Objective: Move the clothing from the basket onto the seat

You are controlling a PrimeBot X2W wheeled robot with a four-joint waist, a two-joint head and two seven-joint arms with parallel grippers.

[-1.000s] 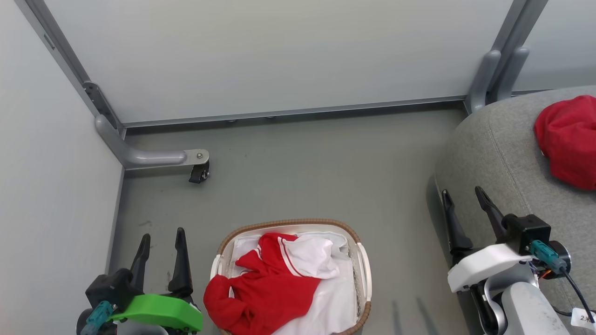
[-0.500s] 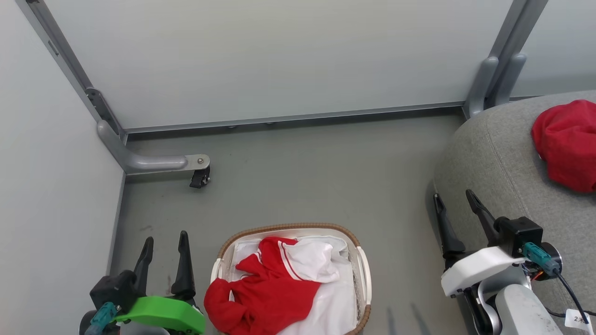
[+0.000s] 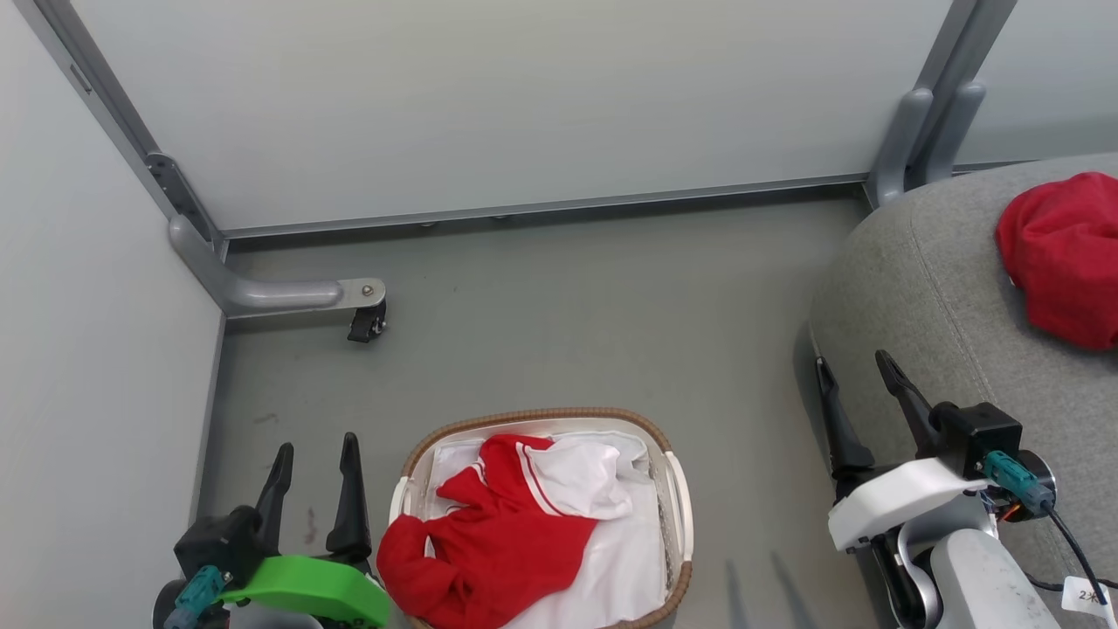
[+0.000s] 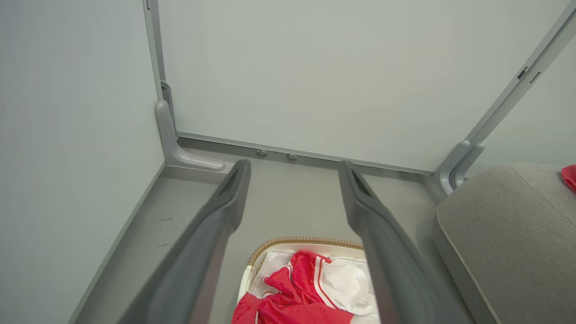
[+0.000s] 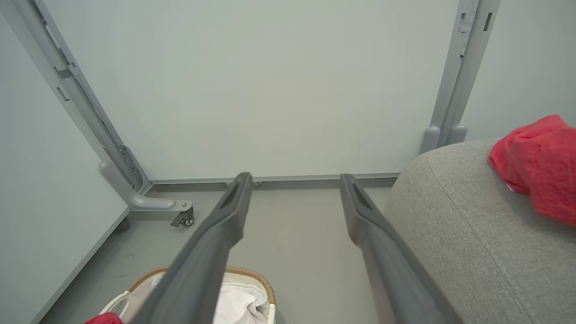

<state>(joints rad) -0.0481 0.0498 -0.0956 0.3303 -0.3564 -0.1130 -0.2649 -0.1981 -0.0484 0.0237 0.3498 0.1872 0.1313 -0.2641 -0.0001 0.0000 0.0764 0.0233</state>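
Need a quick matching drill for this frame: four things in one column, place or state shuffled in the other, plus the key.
Column one
1. red garment with white trim
2. crumpled red garment
3. left pincer
4. caster wheel

Column two
A. open, holding nothing
B. on the seat
C. black, below a grey frame foot
D. in the basket

Pairs: 1-D, 2-B, 3-A, 4-C

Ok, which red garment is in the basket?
The red garment with white trim, draped over the basket and its near-left rim; the other red garment lies bunched on the grey seat.
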